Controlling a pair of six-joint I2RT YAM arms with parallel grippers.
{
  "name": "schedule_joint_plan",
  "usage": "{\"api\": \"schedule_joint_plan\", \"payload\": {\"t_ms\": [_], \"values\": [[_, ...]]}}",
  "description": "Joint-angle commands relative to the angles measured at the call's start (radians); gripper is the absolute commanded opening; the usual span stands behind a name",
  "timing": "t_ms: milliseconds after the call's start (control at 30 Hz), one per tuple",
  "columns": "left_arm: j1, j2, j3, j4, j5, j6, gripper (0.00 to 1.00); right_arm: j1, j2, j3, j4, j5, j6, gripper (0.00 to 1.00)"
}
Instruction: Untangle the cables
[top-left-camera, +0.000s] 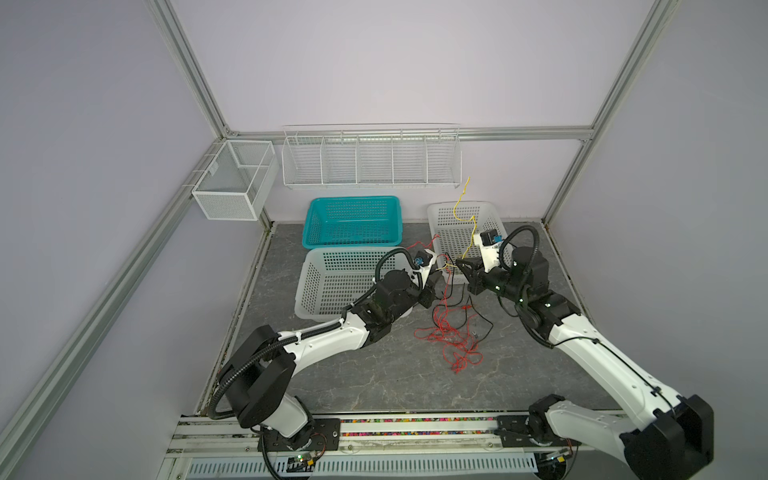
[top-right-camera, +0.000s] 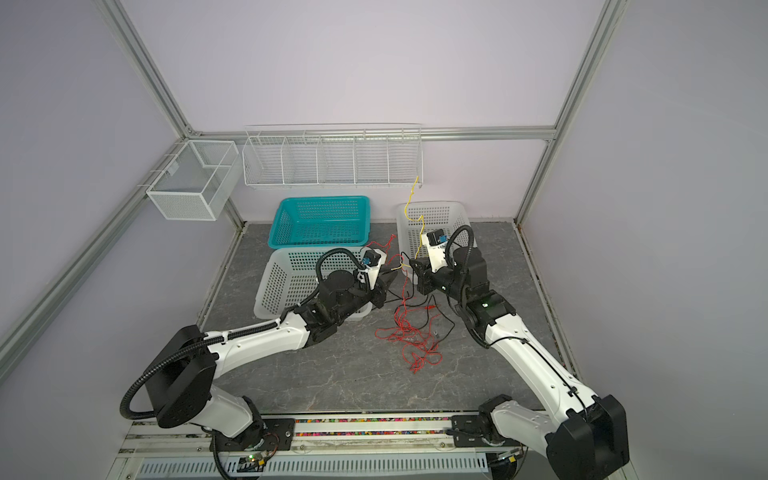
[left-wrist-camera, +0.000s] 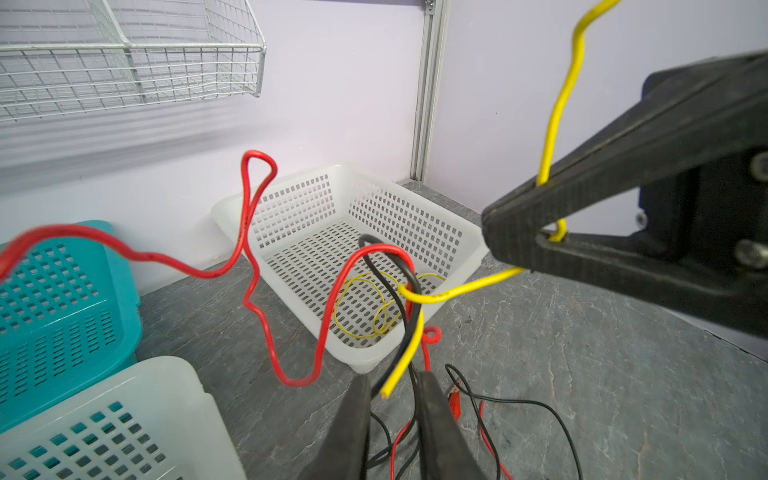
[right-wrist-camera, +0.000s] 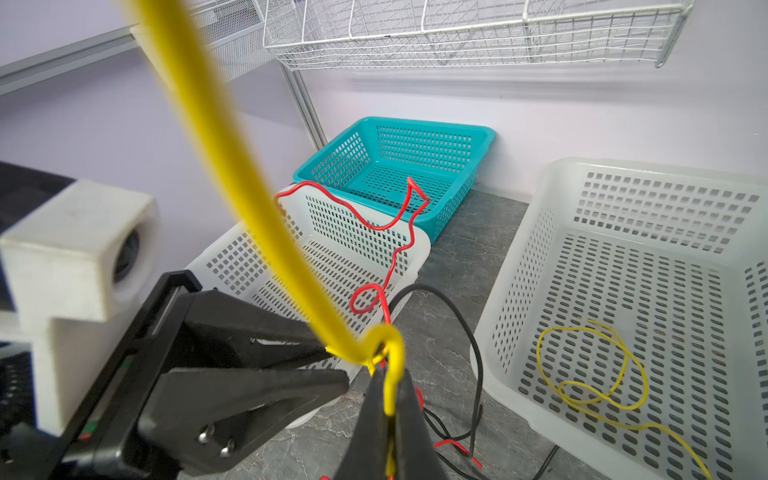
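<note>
Cables (top-left-camera: 451, 336): red-black heap at middle of desk (top-left-camera: 374, 374), strands rising to both grippers; right gripper (left-wrist-camera: 498, 232): clamped on yellow cable (left-wrist-camera: 457, 291); left gripper (left-wrist-camera: 392, 382): jaws narrowly parted, hold indiscernible; yellow's free end lies between them, hooked round black strand (left-wrist-camera: 365, 240).

Grey marbled surface (top-left-camera: 374, 382) bearing a teal perforated plastic basket (top-left-camera: 353, 216), a white perforated plastic basket (top-left-camera: 332, 266) in front of it, a second white perforated basket (top-left-camera: 446, 224) (rightward), and a tangle of thin red and black cables (top-left-camera: 451, 336).

Three baskets (top-left-camera: 353, 198), two racks (top-left-camera: 372, 183), two arms (top-left-camera: 328, 345)
</note>
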Motion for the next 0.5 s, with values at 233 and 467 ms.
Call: {"api": "schedule_joint_plan", "payload": {"t_ms": [233,467], "values": [[-0.019,0.008,0.032,0.036,-0.030,0.025,0.04,0.022,0.030,0.051,0.025,-0.030,-0.005,0.06],[-0.043,0.029,0.048,0.026,-0.040,0.058,0.00,0.037,0.049,0.060,0.040,-0.039,0.007,0.06]]}}
